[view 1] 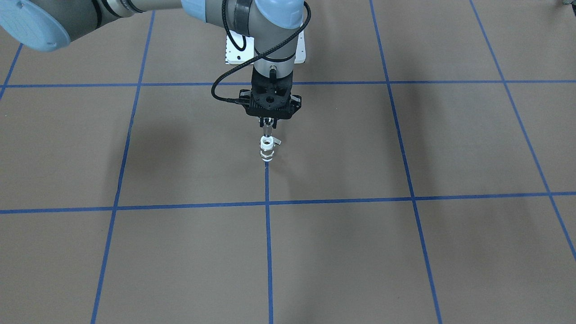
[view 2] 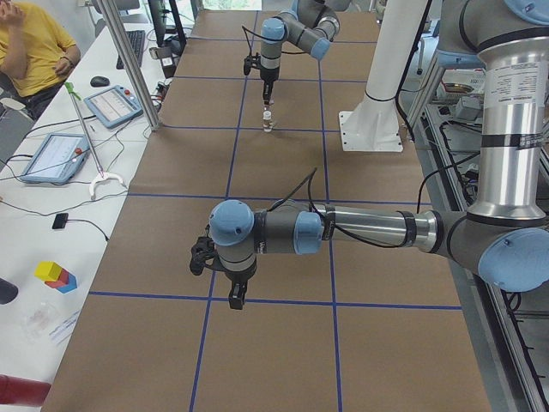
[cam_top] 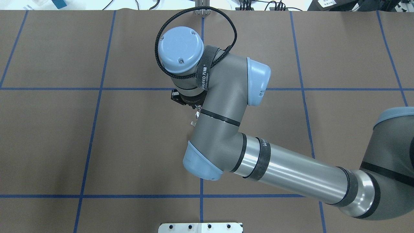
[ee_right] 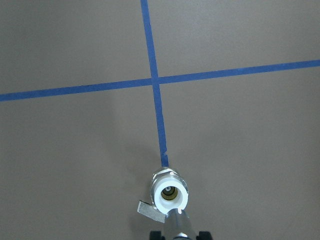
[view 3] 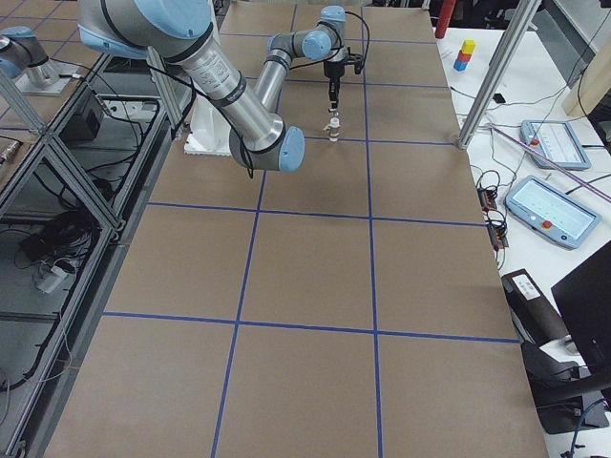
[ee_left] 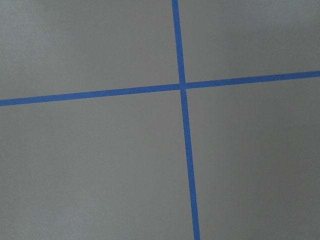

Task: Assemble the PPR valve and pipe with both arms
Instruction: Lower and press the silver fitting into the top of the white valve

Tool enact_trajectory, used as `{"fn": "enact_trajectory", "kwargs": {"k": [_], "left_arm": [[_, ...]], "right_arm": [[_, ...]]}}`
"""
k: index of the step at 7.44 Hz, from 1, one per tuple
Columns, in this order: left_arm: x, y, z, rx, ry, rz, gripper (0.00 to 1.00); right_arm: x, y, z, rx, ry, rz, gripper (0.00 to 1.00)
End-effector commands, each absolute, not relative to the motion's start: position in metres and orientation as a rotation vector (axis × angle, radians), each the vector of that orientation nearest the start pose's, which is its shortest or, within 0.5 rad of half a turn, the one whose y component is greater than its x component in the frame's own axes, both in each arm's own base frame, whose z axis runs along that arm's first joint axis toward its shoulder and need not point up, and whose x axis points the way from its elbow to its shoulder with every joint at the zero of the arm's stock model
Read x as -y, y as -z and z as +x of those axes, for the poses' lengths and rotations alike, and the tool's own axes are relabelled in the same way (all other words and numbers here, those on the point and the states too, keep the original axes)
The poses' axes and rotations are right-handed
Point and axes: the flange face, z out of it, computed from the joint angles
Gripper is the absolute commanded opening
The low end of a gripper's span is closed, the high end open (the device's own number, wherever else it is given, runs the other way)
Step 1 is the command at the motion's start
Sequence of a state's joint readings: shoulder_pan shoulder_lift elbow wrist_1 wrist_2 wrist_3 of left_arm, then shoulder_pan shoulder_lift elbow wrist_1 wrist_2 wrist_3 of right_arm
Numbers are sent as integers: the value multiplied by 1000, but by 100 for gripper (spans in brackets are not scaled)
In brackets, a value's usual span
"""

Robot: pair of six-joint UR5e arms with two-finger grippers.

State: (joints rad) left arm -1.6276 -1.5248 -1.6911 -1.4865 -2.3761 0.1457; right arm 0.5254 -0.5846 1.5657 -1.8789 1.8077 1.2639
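The white PPR valve (view 1: 266, 148) stands upright on the brown table, open top up, with its grey lever (ee_right: 150, 210) to one side. My right gripper (view 1: 267, 121) points straight down over it and is shut on the silver pipe (view 1: 267, 130), whose lower end sits just above the valve's rim. In the right wrist view the pipe (ee_right: 176, 225) shows at the edge of the valve's open top (ee_right: 170, 195). I cannot tell whether they touch. My left gripper (view 2: 236, 300) hangs over bare table far from the valve. I cannot tell whether it is open or shut.
Blue tape lines (ee_left: 183, 85) grid the table. The white bolted pedestal (view 2: 371, 129) stands at the robot's side of the table, behind the valve. Tablets (view 2: 111, 105) and a person (view 2: 26, 43) are at the operators' desk beyond the table's far edge.
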Motion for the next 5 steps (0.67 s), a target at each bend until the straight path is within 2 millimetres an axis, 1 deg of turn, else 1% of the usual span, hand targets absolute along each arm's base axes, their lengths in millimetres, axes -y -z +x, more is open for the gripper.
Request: {"fn": "enact_trajectory", "kwargs": {"k": [1,2,5], "left_arm": [[466,-628,-88,-802,-80,73,100],[466,-628,-88,-802,-80,73,100],[467,-627,-88,-802,-82,76,100]], "right_arm": [[456,-91,-569,710,-119,69,0],[456,-93,-569,708,-120,67,0],[455,-91,-567,714,-118,67,0]]}}
